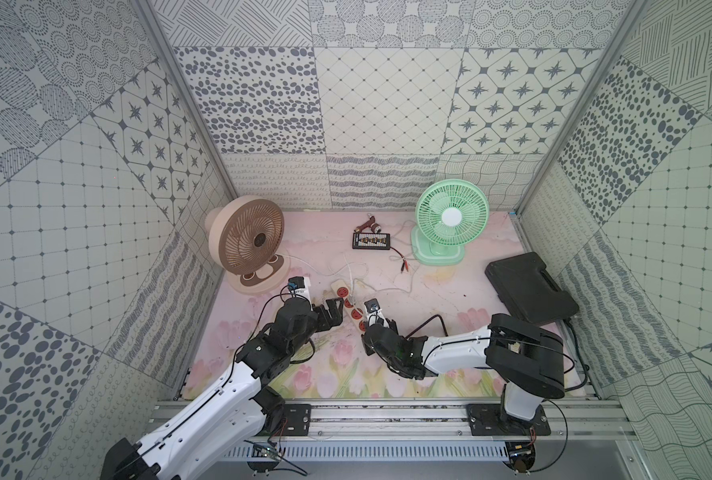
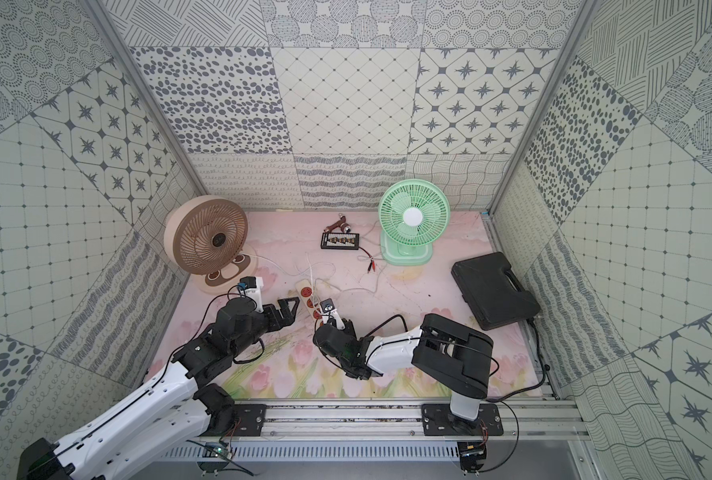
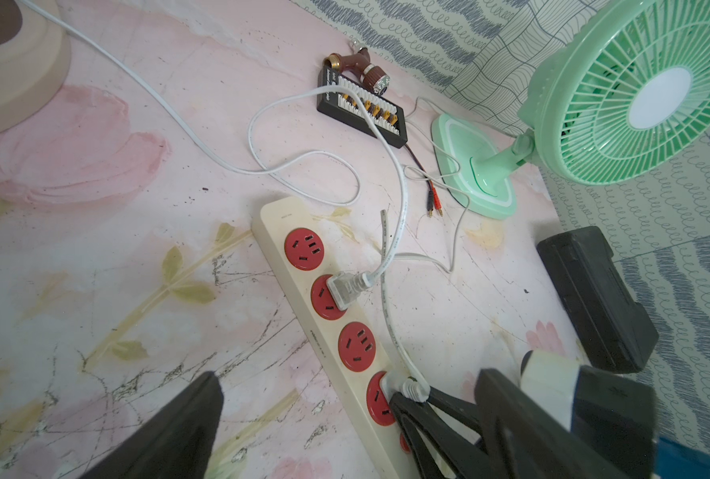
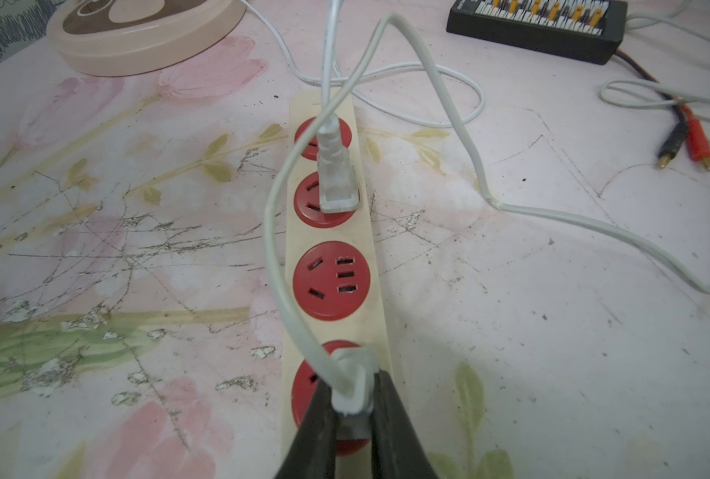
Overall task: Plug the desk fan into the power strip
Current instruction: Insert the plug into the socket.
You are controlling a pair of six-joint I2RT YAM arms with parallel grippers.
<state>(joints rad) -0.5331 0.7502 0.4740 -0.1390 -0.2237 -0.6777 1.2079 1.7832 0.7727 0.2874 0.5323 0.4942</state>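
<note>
Right gripper [image 4: 351,414]: black fingers pinched tight on a white moulded plug [image 4: 355,363] at the nearest round red socket; we cannot tell how deep it sits.
Left gripper [image 1: 331,309]: fingers spread wide, holding nothing, just beside the strip.
Power strip [image 3: 276,213]: long cream plastic bar lying flat mid-mat, sockets up, long axis running away from us and leaning left.
In the way: a second white plug [image 3: 342,288]; looping white cords [image 3: 303,157].
Beyond: black board [image 1: 370,241], ribbed beige fan [image 1: 254,239], green fan [image 1: 452,216], black case [image 1: 528,291].
</note>
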